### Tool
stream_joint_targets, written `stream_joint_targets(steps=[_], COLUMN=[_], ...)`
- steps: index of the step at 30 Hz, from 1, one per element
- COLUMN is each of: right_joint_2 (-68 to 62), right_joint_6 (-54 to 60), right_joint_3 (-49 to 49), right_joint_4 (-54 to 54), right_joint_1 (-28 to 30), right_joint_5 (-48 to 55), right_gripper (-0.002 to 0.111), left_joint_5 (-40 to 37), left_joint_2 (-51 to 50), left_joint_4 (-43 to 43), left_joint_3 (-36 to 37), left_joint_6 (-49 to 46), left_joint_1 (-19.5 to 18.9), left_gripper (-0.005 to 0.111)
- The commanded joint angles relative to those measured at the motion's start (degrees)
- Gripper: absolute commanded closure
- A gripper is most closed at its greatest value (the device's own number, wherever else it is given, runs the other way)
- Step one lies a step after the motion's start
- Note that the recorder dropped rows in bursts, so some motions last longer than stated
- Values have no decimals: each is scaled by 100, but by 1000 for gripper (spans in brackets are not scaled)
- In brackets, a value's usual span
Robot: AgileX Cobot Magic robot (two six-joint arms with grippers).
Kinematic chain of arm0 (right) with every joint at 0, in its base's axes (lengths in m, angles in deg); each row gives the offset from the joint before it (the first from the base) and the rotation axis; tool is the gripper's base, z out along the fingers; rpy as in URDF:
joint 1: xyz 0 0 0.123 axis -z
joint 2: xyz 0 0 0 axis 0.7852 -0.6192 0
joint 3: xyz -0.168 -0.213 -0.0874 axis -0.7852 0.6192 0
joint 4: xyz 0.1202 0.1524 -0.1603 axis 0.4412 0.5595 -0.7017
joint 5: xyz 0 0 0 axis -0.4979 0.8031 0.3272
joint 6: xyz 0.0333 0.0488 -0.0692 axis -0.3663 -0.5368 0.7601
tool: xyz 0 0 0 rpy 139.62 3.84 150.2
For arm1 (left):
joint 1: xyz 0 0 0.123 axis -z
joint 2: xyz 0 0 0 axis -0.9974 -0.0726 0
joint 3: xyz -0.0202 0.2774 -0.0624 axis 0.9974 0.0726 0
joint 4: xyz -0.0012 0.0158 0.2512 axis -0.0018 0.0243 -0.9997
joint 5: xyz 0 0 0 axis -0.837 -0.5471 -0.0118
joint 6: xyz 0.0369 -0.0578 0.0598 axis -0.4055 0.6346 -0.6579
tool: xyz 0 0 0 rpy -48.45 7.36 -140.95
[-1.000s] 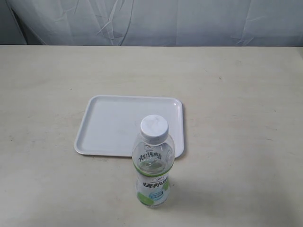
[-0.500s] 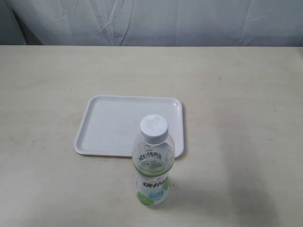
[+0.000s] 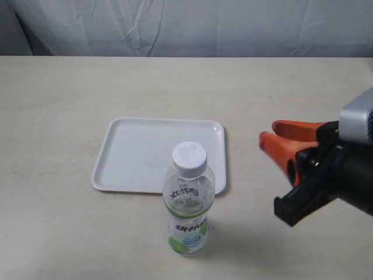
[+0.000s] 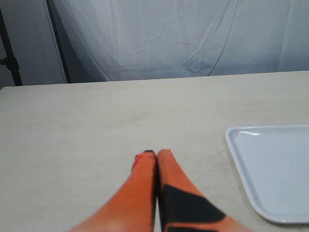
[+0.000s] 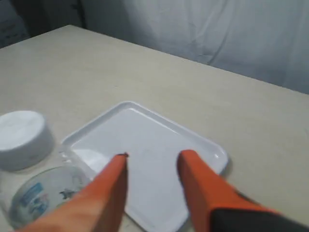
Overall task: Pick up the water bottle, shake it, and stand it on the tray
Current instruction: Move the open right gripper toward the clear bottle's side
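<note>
The water bottle (image 3: pixel 188 201) stands upright on the table just in front of the tray's near right corner, white cap on top, green-and-white label below. The white tray (image 3: pixel 140 153) lies flat behind it with nothing on it. My right gripper (image 3: pixel 273 132) hangs to the right of the bottle, orange fingers open and pointing toward the tray, apart from the bottle. In the right wrist view the open gripper (image 5: pixel 152 158) frames the tray (image 5: pixel 149 145), with the bottle (image 5: pixel 26 164) off to one side. My left gripper (image 4: pixel 153 153) is shut and empty over bare table beside the tray (image 4: pixel 270 169).
A pale tabletop (image 3: pixel 70 87) spreads all round the tray. A white curtain (image 3: pixel 192 26) hangs along the far edge. A dark stand pole (image 4: pixel 9 53) shows past the table in the left wrist view.
My right arm has come into the exterior view from the right, fingers open. The bottle and tray have not moved.
</note>
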Motion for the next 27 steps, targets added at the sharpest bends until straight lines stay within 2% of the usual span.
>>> stream_joint_targets(steps=[1, 4, 14, 23, 26, 27], right_joint_2=[22, -109, -806, -866, -866, -866], right_joint_6=[43, 25, -375, -714, -714, -714], right_joint_3=[25, 25, 15, 5, -22, -139], right_joint_4=[-315, 13, 227, 157, 44, 44], right_joint_1=[-565, -715, -747, -761, -1026, -1323], right_joint_5=[-133, -133, 7, -11, 335, 653], right_gripper=[24, 14, 15, 15, 15, 15], left_joint_5=[36, 36, 36, 36, 36, 36], left_joint_2=[31, 31, 31, 31, 31, 31], left_joint_4=[17, 17, 17, 17, 17, 17], left_joint_3=[21, 21, 21, 21, 21, 21], left_joint_6=[-4, -4, -4, -4, -4, -4], left_joint_1=[13, 13, 13, 13, 13, 13], left_gripper=[106, 106, 106, 106, 106, 106])
